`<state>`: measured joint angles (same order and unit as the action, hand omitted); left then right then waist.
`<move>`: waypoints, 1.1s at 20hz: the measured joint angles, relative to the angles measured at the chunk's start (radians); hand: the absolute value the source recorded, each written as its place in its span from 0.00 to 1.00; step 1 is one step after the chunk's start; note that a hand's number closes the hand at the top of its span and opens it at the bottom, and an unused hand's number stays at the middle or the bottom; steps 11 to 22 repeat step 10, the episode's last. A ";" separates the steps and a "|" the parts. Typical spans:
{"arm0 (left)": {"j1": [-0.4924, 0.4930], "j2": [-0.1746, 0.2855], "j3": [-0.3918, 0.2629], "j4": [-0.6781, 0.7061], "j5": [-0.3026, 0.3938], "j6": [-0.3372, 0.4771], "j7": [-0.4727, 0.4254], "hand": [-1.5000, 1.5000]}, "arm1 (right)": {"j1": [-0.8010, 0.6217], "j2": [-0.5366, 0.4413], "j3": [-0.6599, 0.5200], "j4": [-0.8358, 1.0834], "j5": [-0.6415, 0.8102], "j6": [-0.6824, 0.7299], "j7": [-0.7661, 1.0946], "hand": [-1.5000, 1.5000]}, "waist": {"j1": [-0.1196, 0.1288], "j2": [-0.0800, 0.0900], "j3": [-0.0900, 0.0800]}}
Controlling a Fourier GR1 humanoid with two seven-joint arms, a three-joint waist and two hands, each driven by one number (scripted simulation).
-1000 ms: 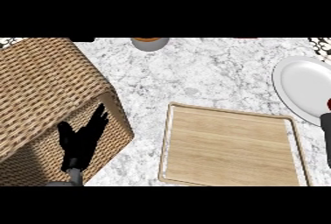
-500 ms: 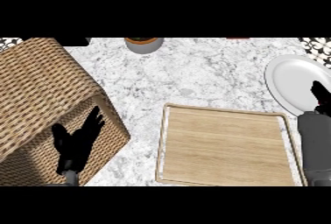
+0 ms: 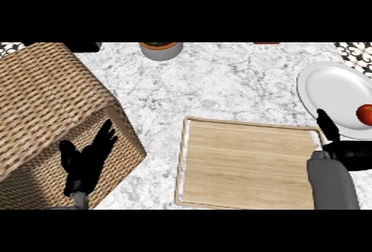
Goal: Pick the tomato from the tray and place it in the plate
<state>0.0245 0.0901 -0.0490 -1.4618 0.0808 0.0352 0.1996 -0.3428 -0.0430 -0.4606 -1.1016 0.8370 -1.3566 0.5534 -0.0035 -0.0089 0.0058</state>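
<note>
The red tomato [image 3: 365, 114] lies on the white plate [image 3: 330, 88] at the right edge of the view, partly cut off by that edge. The wooden tray [image 3: 247, 167] sits at centre right with nothing on it. My right hand [image 3: 350, 154] is at the plate's near rim, just below and left of the tomato. One straight finger points up beside the tomato with a gap between them, and the rest of the hand runs out of view. My left hand [image 3: 82, 166] rests open at the lower left, fingers up, over the wicker basket.
A large wicker basket [image 3: 44, 93] fills the left side. A grey pot with an orange top [image 3: 160, 49] stands at the counter's far edge. Marble counter [image 3: 218, 83] lies between basket, tray and plate.
The view has shifted slightly, and the tomato now shows on the plate. My right hand has drawn back toward the plate's near rim. The left hand has stayed put.
</note>
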 measured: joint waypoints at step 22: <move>-0.011 -0.007 0.004 -0.010 -0.003 -0.004 0.029 0.50 | 0.078 0.038 0.151 0.007 0.150 -0.012 0.208 0.00 | 0.005 0.002 -0.003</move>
